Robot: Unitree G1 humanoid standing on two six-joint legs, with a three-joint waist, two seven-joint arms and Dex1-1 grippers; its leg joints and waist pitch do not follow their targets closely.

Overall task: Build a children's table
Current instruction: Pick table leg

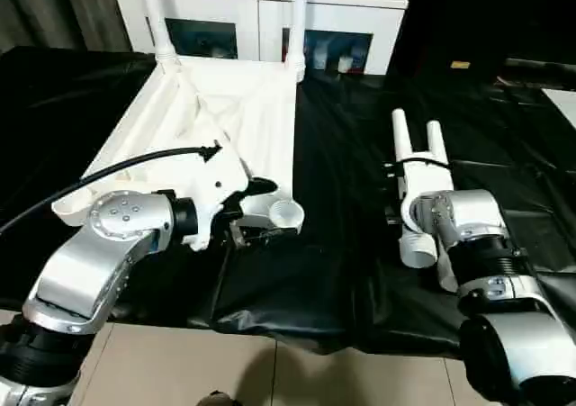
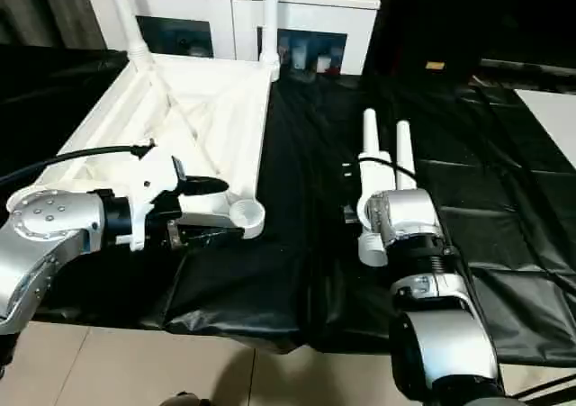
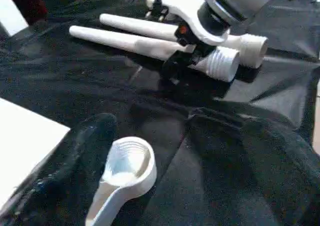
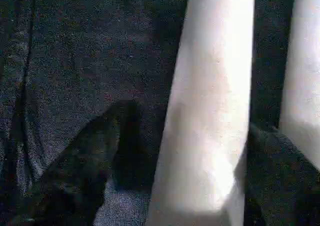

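The children's table top (image 1: 225, 109) lies upside down on the black cloth, with two legs (image 1: 153, 14) standing upright in its far corner sockets. My left gripper (image 1: 265, 211) is open, both black fingers just left of the near right corner socket (image 1: 286, 212). Two loose white legs (image 1: 400, 136) lie side by side to the right, threaded ends toward me. My right gripper (image 1: 414, 199) hangs over them, open. Its fingers (image 4: 85, 181) stand astride one leg (image 4: 210, 110), with a gap showing on one side.
A white cabinet with glass doors (image 1: 261, 10) stands just behind the table top. The black cloth (image 1: 342, 271) ends near me, and tiled floor (image 1: 270, 370) lies beyond its edge. A white sheet edge (image 1: 562, 100) shows at the far right.
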